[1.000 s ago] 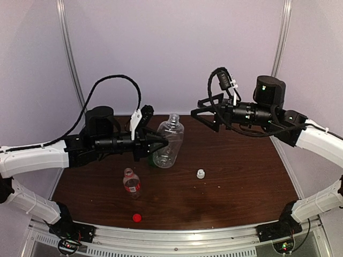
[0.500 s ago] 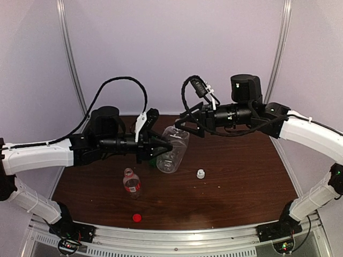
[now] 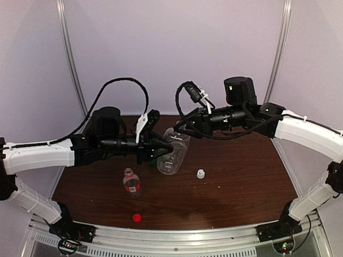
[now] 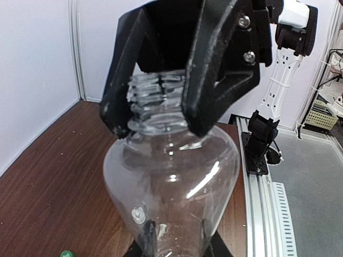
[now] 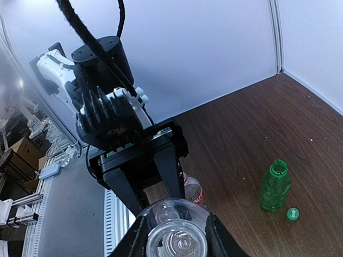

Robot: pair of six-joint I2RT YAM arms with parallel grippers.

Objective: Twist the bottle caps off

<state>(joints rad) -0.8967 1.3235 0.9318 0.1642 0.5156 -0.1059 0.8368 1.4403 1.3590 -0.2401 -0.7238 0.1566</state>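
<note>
Left gripper [image 3: 162, 146] clamps the big bottle [image 3: 172, 159] by its body, holding it tilted. Right gripper [image 3: 177, 130] straddles its bare threaded neck; whether it pinches, I cannot tell. White cap [image 3: 200, 173] and red cap [image 3: 137, 217] lie apart on the table [image 3: 241, 176], green cap [image 5: 292, 214] just beside the green bottle [image 5: 275, 187].

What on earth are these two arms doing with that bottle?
They are handling an uncapped bottle. The left hand holds the big bottle tilted, and the right hand sits around its bare threaded neck. A white cap lies on the table, the red cap lies near the small bottle, and the green cap lies beside the green bottle. All three bottles look open.
</note>
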